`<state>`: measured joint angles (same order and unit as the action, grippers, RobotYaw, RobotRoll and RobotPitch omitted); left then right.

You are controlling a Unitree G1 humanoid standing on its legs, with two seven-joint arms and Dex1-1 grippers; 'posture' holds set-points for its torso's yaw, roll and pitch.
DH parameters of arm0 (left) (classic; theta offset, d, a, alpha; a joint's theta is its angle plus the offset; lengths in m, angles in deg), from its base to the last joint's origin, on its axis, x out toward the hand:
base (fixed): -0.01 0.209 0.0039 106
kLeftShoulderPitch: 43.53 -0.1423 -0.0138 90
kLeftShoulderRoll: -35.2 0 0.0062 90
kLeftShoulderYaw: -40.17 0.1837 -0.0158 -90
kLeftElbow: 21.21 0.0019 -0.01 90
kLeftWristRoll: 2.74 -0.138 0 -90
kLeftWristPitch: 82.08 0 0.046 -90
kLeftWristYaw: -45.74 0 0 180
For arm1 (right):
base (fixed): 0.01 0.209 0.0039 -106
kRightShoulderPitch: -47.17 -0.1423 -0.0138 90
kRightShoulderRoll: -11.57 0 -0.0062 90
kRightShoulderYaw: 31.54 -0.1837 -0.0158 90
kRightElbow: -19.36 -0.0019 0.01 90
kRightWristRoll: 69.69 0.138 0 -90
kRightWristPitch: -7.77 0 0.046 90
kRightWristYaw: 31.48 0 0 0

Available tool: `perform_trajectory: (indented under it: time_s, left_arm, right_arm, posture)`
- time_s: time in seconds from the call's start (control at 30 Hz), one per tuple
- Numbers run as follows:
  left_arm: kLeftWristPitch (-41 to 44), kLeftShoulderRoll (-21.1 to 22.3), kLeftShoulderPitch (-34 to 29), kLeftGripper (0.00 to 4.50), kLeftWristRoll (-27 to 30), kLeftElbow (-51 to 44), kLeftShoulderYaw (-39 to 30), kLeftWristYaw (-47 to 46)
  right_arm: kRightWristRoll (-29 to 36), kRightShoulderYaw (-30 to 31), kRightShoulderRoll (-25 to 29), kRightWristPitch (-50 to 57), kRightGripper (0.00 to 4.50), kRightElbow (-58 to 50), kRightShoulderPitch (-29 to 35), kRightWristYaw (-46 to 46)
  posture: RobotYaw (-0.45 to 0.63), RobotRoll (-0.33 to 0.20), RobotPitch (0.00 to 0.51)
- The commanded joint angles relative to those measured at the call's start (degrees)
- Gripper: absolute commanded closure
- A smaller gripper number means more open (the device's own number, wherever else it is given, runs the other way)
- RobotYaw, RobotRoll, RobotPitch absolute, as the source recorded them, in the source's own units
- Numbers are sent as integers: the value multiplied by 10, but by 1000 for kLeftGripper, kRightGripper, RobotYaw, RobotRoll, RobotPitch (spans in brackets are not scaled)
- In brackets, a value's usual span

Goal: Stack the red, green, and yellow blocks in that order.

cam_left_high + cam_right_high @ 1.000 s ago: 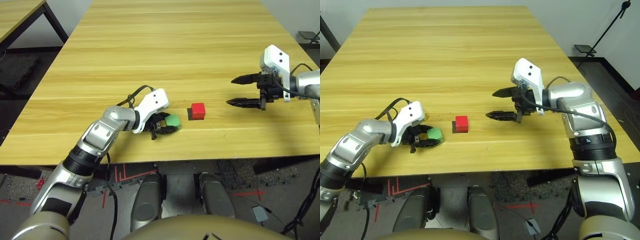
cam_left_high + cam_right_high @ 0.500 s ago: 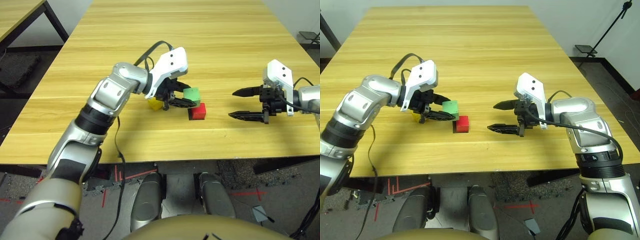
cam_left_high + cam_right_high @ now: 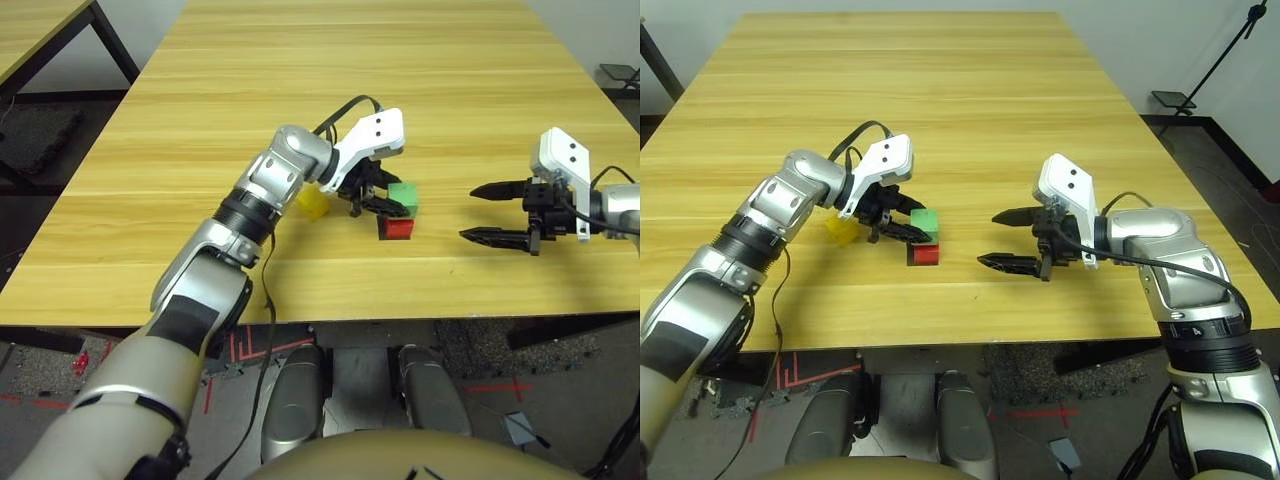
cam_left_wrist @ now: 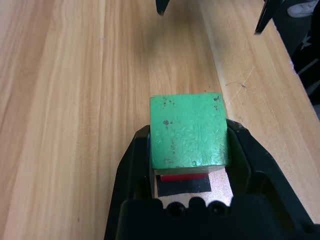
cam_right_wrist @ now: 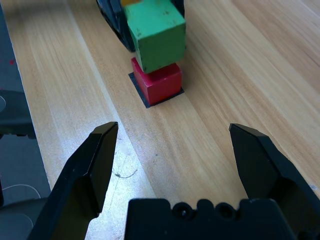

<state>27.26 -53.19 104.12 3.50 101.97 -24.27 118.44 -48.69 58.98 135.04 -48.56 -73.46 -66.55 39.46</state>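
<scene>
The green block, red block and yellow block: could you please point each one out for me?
green block (image 3: pixel 403 194), left eye view, top face.
red block (image 5: pixel 159 82), right wrist view, front face.
yellow block (image 3: pixel 312 202), left eye view, side face.

Three small cubes sit on one wooden table (image 3: pixel 300 60): one red block (image 3: pixel 397 228), one green block (image 3: pixel 403 195) and one yellow block (image 3: pixel 312 202). One flat black square patch (image 5: pixel 141 90) lies under the red cube. Two grippers are present, one left gripper (image 3: pixel 382 203) and one right gripper (image 3: pixel 487 212).
</scene>
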Motion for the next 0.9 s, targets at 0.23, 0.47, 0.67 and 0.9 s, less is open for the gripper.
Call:
perform_trajectory:
  time_s: [0.23,0.47,0.67,0.9]
  left_arm:
    - [-3,-13,-7,2427,-14,1,-20,-3]
    - [10,-16,-11,2427,-16,-11,-21,3]
    - [18,-14,-23,2427,-18,-23,-17,7]
    - [17,-14,-30,2427,-21,-26,-17,9]
  right_arm:
    - [3,-3,12,-5,0,6,-2,-4]
    - [2,-2,12,-5,0,9,-5,-5]
    - [4,-3,11,-1,0,6,-2,-11]
    - [8,-3,11,2,0,2,1,-16]
  posture:
    - [5,-63,88]
    - [5,-64,91]
    - [-1,-61,95]
    - [-4,-59,100]
